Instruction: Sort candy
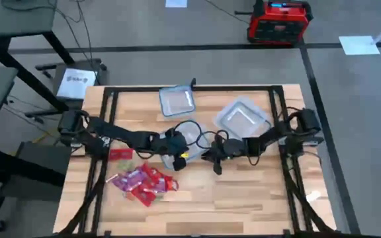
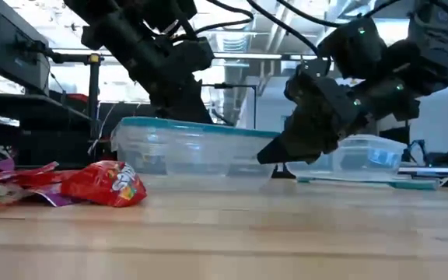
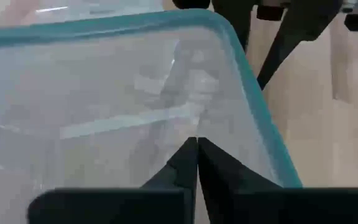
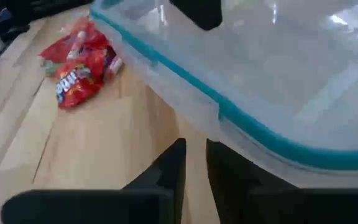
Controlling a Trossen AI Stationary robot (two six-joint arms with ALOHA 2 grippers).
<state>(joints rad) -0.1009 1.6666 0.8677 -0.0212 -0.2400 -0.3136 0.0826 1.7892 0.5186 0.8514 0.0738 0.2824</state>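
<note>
The candy [image 1: 141, 182] lies as a heap of small red, pink and purple wrapped pieces on the near left of the table. A red bag [image 2: 103, 184] is at its edge, also seen in the right wrist view [image 4: 79, 68]. A clear tub with a teal rim [image 2: 193, 148] stands mid-table between the arms. My left gripper [image 3: 196, 142] is shut, its tips over the tub's inside near a corner of the rim [image 3: 253, 99]. My right gripper [image 4: 194, 146] stands low beside the tub's wall [image 4: 185, 106], with a narrow gap and nothing between the fingers. My left gripper slants down at the clear tub, but I cannot tell whether its shut tips touch it. My right gripper has one finger [image 4: 229, 168] close under the tub's rim, and I cannot tell whether it touches the wall.
Two more clear tubs stand at the far middle [image 1: 177, 100] and far right [image 1: 243, 118] of the table. A teal lid [image 2: 364, 183] lies flat behind my right gripper. Bare wood stretches along the near edge, right of the candy.
</note>
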